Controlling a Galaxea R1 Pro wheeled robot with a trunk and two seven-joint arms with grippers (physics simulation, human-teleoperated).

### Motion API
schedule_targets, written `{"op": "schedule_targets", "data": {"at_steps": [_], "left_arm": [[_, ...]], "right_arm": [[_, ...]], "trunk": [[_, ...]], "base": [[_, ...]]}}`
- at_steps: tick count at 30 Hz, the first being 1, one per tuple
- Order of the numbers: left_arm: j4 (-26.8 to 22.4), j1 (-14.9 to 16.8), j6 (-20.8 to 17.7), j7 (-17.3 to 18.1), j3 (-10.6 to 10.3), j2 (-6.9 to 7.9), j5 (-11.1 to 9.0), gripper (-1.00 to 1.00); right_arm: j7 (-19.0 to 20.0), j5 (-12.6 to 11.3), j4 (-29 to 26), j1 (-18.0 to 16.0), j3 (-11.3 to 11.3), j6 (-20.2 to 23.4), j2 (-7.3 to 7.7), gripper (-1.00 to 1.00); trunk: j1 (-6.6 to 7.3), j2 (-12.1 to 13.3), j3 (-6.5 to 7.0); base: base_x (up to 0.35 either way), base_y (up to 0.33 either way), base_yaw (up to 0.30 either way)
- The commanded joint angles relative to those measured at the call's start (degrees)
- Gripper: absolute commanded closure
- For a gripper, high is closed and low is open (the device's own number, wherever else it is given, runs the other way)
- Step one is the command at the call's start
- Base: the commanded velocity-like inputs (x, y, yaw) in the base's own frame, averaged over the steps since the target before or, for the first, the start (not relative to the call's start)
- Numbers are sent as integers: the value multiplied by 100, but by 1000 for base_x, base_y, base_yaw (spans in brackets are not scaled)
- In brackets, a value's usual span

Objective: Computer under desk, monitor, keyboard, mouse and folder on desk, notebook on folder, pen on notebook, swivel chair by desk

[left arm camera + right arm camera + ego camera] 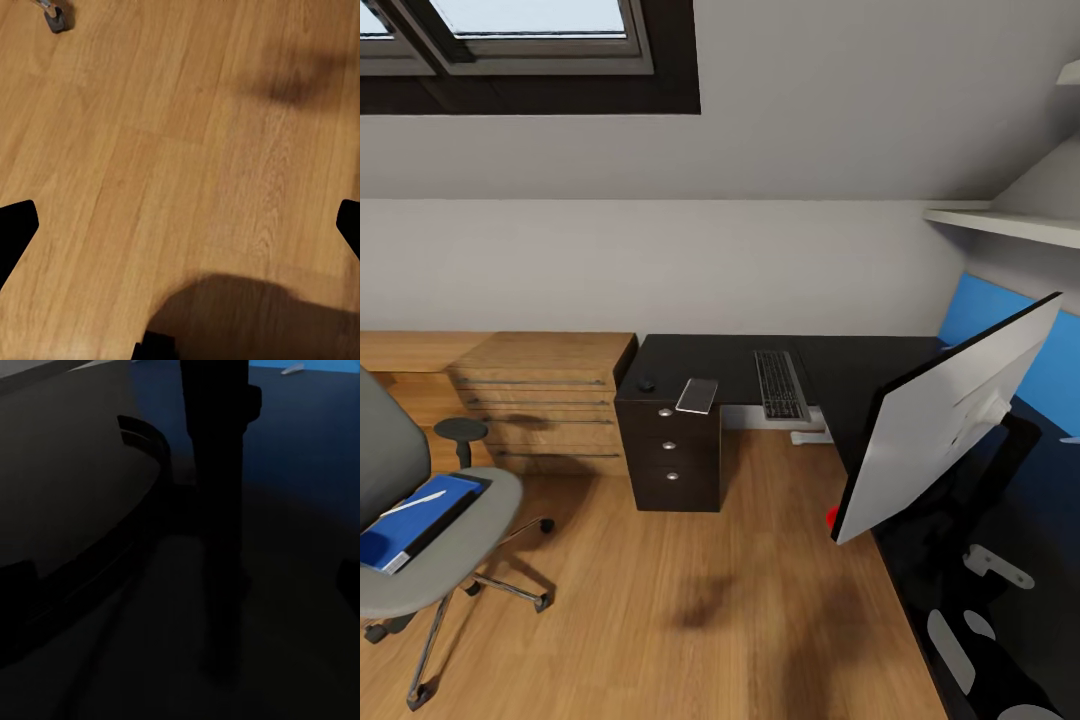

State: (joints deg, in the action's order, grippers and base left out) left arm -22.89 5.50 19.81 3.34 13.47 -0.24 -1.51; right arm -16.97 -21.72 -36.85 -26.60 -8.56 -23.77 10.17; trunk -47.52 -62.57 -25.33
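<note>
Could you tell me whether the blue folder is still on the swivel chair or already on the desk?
On the chair: the folder lies flat on the swivel chair seat, pen atop.

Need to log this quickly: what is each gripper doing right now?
Left gripper: open, empty, above bare wooden floor.
Right gripper: open, holding nothing, by the monitor stand.

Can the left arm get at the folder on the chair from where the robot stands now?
Probably not yet. The folder lies on the swivel chair seat, pen on top, nothing covering it. But the left wrist view looks down at bare floor, well off the seat, so the base likely must close in.
</note>
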Motion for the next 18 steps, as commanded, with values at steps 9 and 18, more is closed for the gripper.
{"op": "schedule_targets", "data": {"at_steps": [9, 18], "left_arm": [[4, 4, 7, 35, 25, -3, -23, -100], [5, 4, 7, 35, 25, -3, -24, -100]], "right_arm": [[0, -52, 2, -3, 12, -29, 2, -100], [0, -50, 3, -3, 12, -30, -4, -100]], "trunk": [[0, -4, -6], [0, -4, -6]], "base": [[1, 0, -55], [0, 0, -151]]}}
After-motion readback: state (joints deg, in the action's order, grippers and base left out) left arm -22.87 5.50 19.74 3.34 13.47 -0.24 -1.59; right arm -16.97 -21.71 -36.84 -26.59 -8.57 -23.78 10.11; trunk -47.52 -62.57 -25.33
